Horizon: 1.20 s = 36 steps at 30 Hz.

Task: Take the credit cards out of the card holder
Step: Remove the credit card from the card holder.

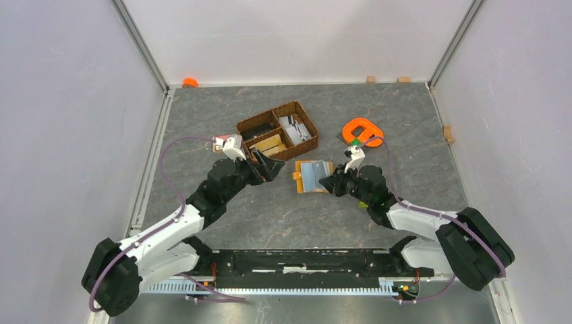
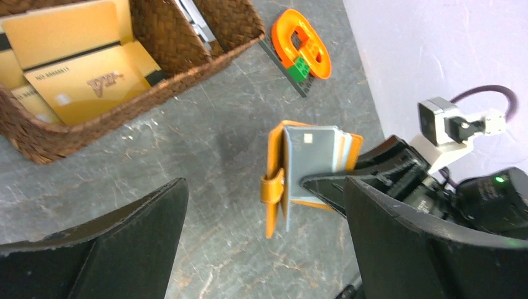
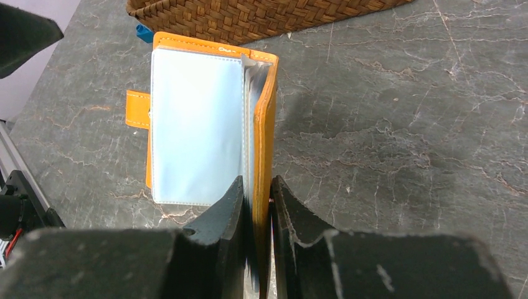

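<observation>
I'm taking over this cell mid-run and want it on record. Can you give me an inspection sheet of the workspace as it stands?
Surface: grey marbled table, no damage seen.
Job's things: card holder lies open mid-table; gold cards sit in the wicker basket.
Clutter: orange ring right of the basket.
Grippers: left gripper open, holding nothing; right gripper pinching the card holder's edge.
Cables: purple cable along each arm, no snag seen.
Surroundings: white walls; wooden blocks at the far edge.

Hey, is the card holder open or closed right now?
Open. The card holder shows its pale sleeve pages face up, the closure tab sticks out unfastened, and the right hand pinches one edge.
</observation>
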Tool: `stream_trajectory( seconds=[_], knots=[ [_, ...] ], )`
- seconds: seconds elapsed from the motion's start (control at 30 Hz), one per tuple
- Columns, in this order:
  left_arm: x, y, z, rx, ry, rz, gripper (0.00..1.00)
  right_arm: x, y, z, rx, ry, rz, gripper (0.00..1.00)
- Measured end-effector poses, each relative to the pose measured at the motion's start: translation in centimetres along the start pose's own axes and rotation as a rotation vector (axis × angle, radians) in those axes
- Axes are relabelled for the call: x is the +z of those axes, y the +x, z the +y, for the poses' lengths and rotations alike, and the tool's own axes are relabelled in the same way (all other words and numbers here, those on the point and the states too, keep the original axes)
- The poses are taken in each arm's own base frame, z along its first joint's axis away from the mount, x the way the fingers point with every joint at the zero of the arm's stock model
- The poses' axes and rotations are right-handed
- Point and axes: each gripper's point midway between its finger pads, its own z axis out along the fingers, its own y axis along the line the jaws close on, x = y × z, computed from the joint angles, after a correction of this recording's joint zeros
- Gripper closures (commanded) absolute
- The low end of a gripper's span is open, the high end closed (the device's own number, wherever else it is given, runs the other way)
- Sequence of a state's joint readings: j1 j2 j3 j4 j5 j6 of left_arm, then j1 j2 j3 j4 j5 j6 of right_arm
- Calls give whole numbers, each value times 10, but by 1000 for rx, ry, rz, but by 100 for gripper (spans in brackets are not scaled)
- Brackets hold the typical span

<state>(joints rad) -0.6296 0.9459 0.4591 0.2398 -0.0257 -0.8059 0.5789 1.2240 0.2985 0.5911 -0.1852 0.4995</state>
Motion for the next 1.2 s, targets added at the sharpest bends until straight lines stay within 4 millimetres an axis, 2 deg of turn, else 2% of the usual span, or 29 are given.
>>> stream_trajectory(
  seconds=[0.1, 0.2, 0.37, 0.53, 0.87, 1.07, 1.2],
  knots=[
    [8, 0, 5, 46, -13, -8, 0, -1, 0, 0, 0, 3, -4, 100],
    [15, 12, 12, 81, -26, 29, 0, -2, -2, 0, 2, 3, -12, 100],
    [24, 29, 7, 104, 24, 89, 0, -4, -4, -2, 21, 19, -32, 100],
    [32, 38, 5, 103, 63, 112, 0, -4, -1, -5, 52, 36, -30, 100],
    [38, 37, 5, 152, 86, 87, 0, -7, 0, -12, 31, 66, -44, 100],
    [48, 51, 19, 190, 54, 115, 0, -8, -3, -14, 21, 76, -53, 100],
    [48, 51, 9, 221, 97, 97, 0, -10, -7, -14, 14, 79, -67, 100]
  ],
)
